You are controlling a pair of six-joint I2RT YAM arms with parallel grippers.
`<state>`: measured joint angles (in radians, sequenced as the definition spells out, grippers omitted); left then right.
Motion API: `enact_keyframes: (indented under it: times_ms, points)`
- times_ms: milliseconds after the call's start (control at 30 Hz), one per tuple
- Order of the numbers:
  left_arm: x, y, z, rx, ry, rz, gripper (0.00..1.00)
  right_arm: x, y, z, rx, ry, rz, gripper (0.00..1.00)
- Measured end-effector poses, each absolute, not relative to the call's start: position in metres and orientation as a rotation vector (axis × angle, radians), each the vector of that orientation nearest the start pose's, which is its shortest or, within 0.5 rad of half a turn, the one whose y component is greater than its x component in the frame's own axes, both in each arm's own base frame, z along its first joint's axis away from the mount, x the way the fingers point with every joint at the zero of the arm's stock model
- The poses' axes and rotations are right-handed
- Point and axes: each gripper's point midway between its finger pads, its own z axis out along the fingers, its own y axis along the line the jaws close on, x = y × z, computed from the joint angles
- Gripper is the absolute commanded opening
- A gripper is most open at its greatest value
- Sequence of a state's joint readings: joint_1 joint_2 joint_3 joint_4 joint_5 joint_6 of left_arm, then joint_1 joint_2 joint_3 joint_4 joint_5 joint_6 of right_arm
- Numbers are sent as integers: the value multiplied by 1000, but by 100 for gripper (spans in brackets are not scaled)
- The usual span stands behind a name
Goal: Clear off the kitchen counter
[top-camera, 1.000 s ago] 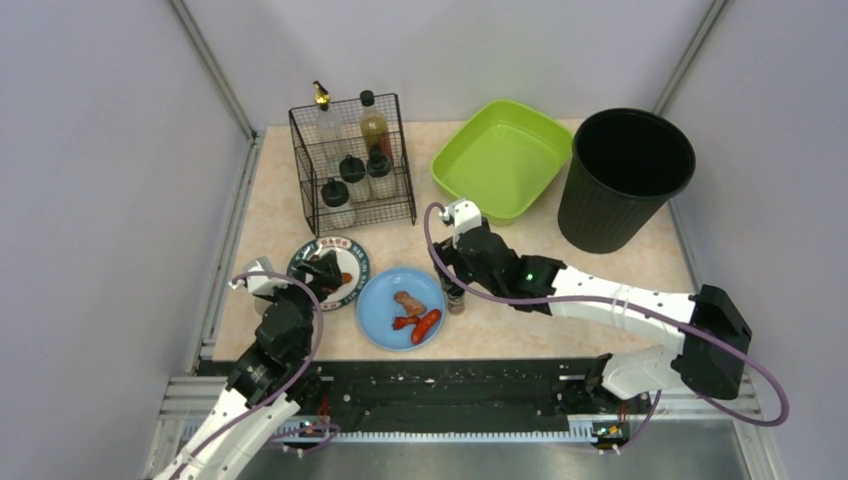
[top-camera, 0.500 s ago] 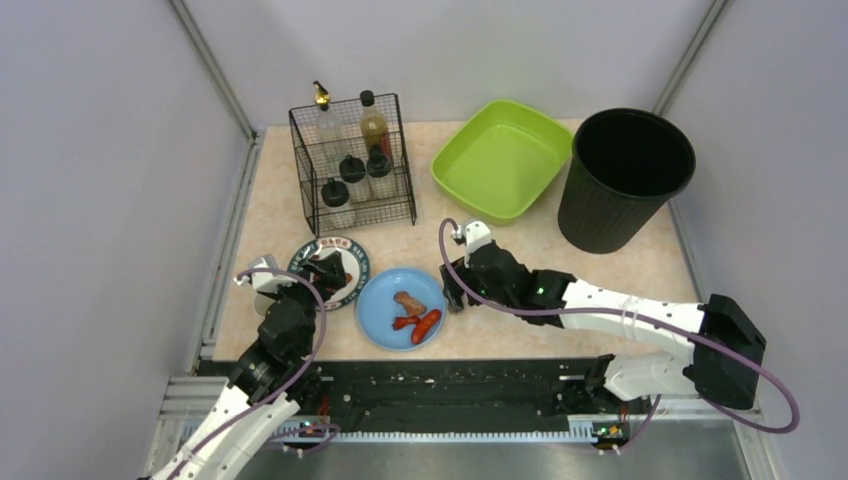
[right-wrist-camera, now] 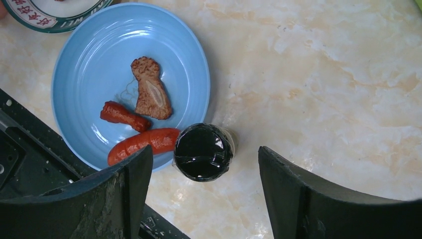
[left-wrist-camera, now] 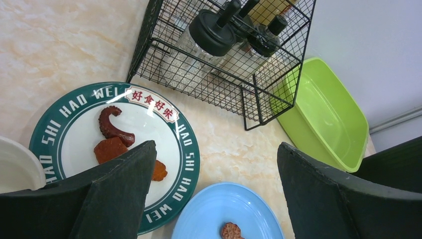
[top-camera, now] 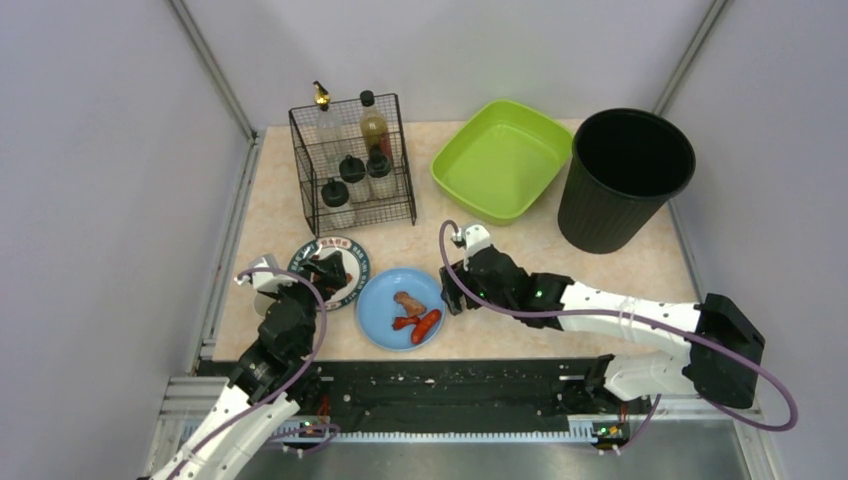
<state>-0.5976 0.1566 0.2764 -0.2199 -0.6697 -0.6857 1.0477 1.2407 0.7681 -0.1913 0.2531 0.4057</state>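
The right pincer (right-wrist-camera: 204,150) is spread, and a black-capped bottle (right-wrist-camera: 204,152) stands between its fingers, touching neither. A blue plate (right-wrist-camera: 84,55) lies by its left finger. The left pincer (left-wrist-camera: 215,147) hangs spread above a green-rimmed plate (left-wrist-camera: 185,149). The kitchen counter (right-wrist-camera: 323,74) lies beneath both.

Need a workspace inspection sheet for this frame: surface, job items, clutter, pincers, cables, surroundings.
Surface: beige marbled kitchen counter, no spills seen.
Job's things: green-rimmed white plate with food scraps; blue round plate with sausages and a meat piece; small black-capped bottle upright beside the blue plate.
Clutter: black wire rack holding bottles; lime green plastic basin, empty; black round bin, inside too dark to tell.
Pincers: left pincer open above the green-rimmed plate; right pincer open, straddling the bottle, not touching.
Cables: purple cables looped along both arms, no snag seen.
Surroundings: grey walls; black rail strip at the near edge.
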Motion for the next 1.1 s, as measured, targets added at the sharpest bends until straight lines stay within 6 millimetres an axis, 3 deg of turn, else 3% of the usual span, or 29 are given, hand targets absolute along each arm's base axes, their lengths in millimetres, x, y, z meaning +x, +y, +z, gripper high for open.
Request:
enact_keyframes:
  times_ms: [333,467,633,767,967,1100]
  points:
    - [231,-51,188,-569,1569,-415,95,198,296,102,-603,2222,487,60]
    - [231,-51,188,-569,1569,-415,95,196,297,99,-616,2227,478,49]
    - [231,-51,188,-569,1569,-415,95,197,297,99,-615,2221,463,23]
    - [231,-51,188,-569,1569,-415,95,198,299,100,-622,2214,450,12]
    - [231,-51,188,-569,1569,-415,95,204,300,113,-633,2183,406,6]
    - [231,-51,188,-569,1569,-415,95,212,304,133,-631,2127,393,5]
